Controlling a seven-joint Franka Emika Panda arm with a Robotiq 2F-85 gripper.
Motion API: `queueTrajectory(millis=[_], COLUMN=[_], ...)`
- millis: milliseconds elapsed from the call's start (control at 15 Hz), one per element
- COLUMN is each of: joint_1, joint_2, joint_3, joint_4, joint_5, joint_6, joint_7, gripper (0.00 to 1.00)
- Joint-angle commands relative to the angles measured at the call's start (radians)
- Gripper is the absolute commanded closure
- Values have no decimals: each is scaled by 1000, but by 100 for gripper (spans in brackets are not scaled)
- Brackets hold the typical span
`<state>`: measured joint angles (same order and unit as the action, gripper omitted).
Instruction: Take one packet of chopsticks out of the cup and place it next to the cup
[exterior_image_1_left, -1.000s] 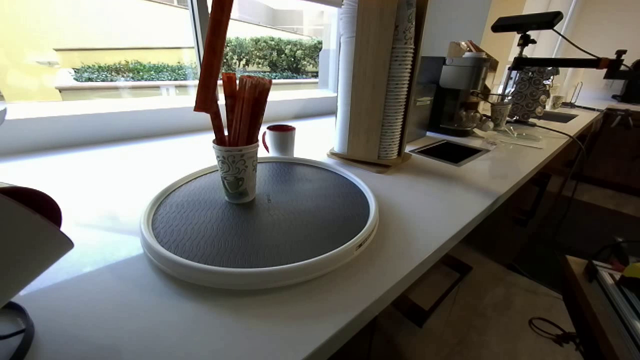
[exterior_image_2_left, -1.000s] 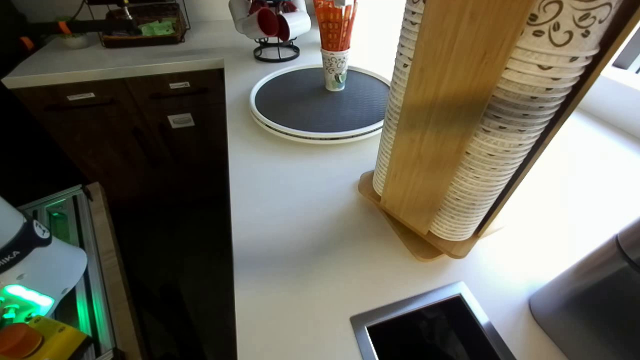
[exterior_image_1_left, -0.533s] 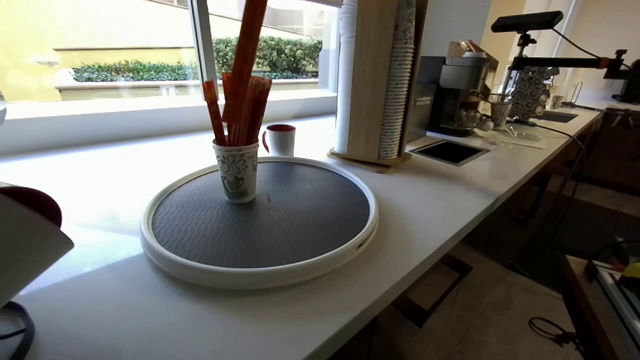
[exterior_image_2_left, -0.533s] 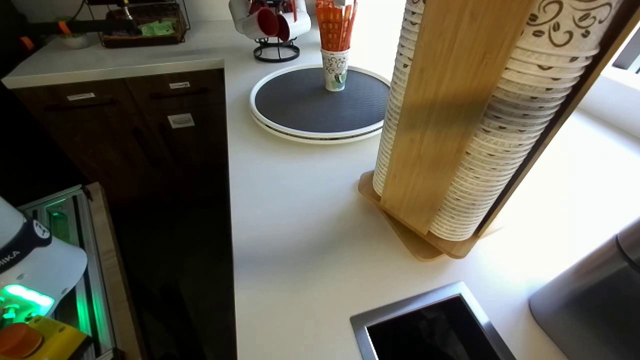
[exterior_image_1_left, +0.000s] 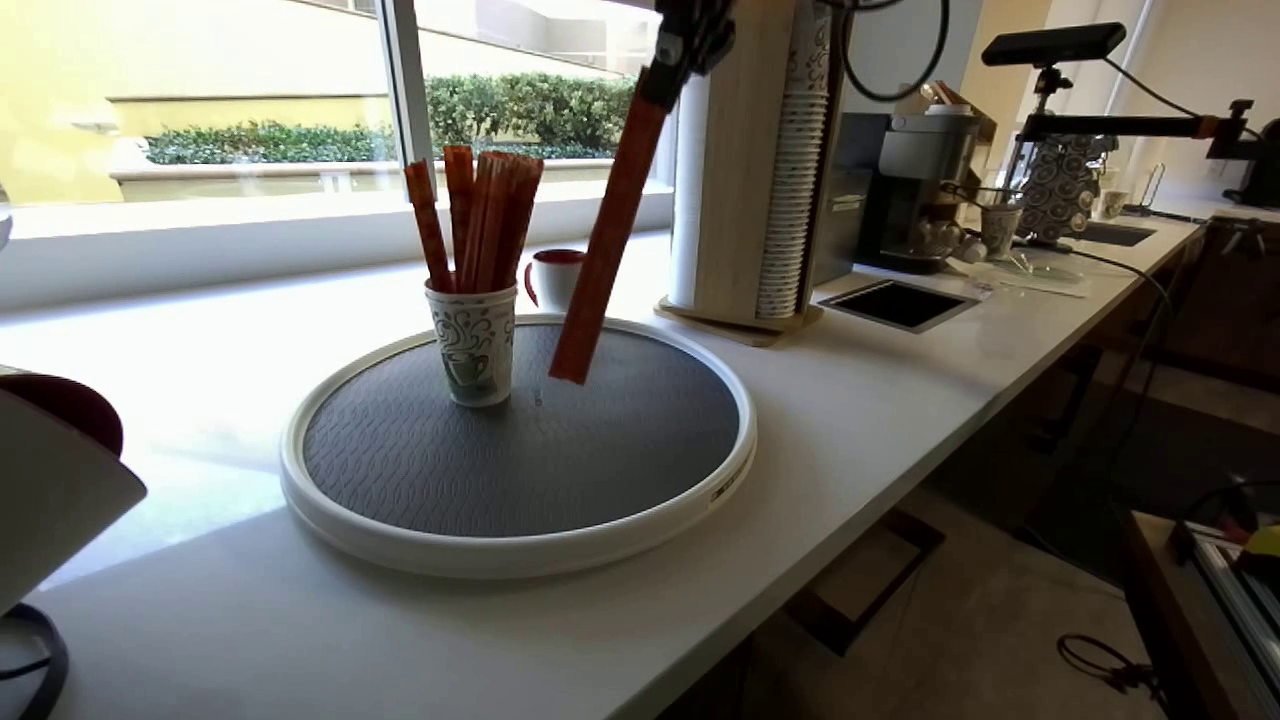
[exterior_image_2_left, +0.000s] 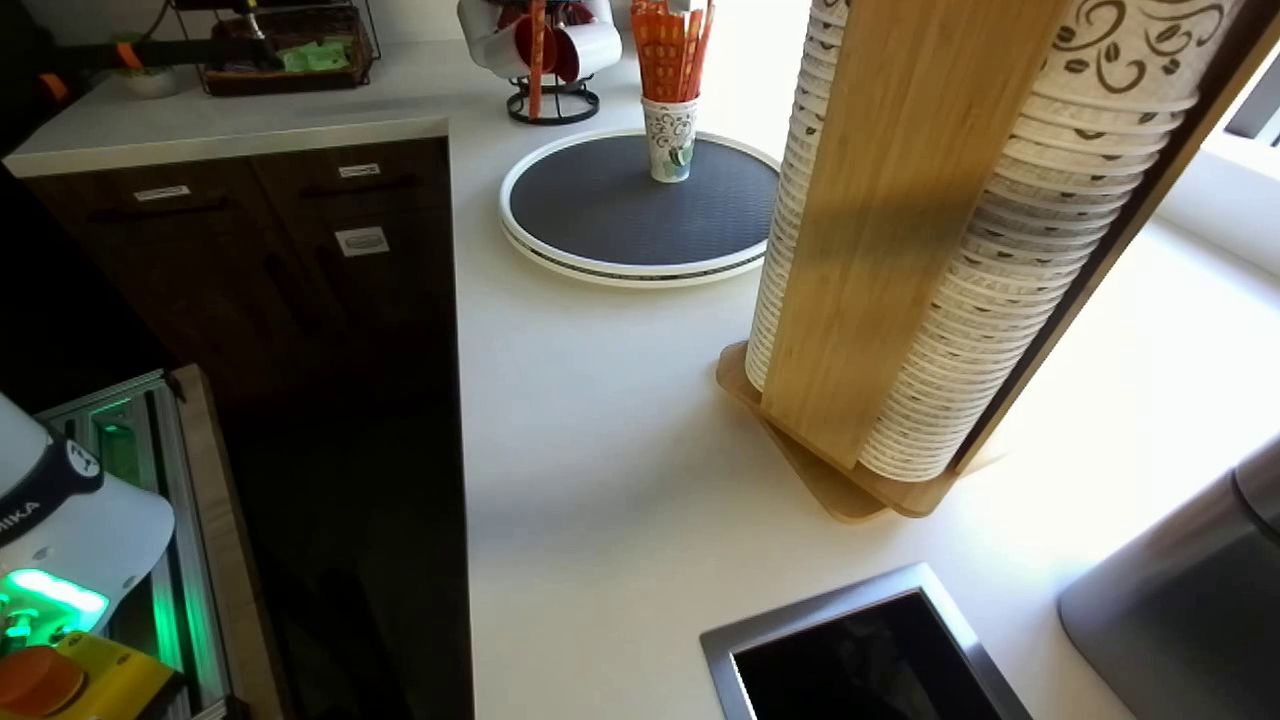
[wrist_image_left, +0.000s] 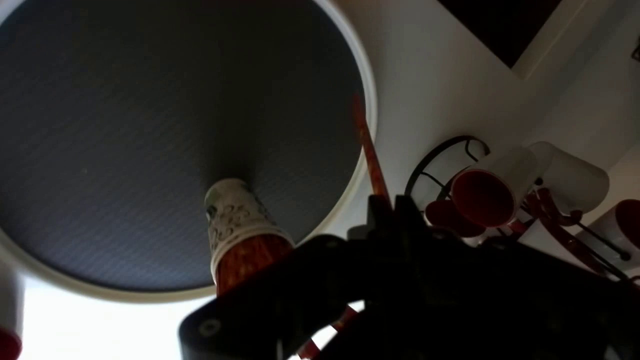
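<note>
Jaws pinching one chopstick packet (exterior_image_1_left: 608, 240); my gripper (wrist_image_left: 392, 202) has only its top end. Reason, I'd say: with the grip that high, nearly all the sleeve hangs free below the jaws, ready to be laid down. It slants because the gripper itself is tilted and the packet follows its line. Lower end looks off the tray, no contact I can see; height hard to judge. Wrist view gives me the packet almost edge-on, running out from between the fingertips.

Printed paper coffee cup (exterior_image_1_left: 472, 350): below and to one side of the jaws, upright on the round white-rimmed tray (exterior_image_1_left: 600, 450). Other orange-red packets (exterior_image_1_left: 490, 220) stand in it, taller than the cup, so they lean on its rim and fan out. Probably top-heavy; I'd avoid brushing it.

Wire mug rack (exterior_image_2_left: 568, 119): right of the jaws in the wrist view, apart from the packet there. Red-lined mug (exterior_image_1_left: 550, 287): partly behind the packet in an exterior view.

My call: taking-out done, placing not. Next I'd lower and tip, so the sleeve lies flat beside the cup before I release. Risk: the low end lands first and the paper swivels in the pinch or bends.
</note>
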<state>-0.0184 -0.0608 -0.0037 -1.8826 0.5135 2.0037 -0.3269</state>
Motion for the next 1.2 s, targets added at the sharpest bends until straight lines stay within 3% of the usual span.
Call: queueTrajectory(millis=[0, 533, 933, 1133], joint_1=[-9, -49, -59, -56], joint_2=[-79, -96, -63, -24], joint_3=[-43, -123, -128, -111], joint_4=[-239, -477, -500, -471], joint_5=[176, 554, 907, 982], joint_6=[99, 259, 347, 349], joint_7=[-32, -105, -205, -270], gripper=[98, 98, 98, 98])
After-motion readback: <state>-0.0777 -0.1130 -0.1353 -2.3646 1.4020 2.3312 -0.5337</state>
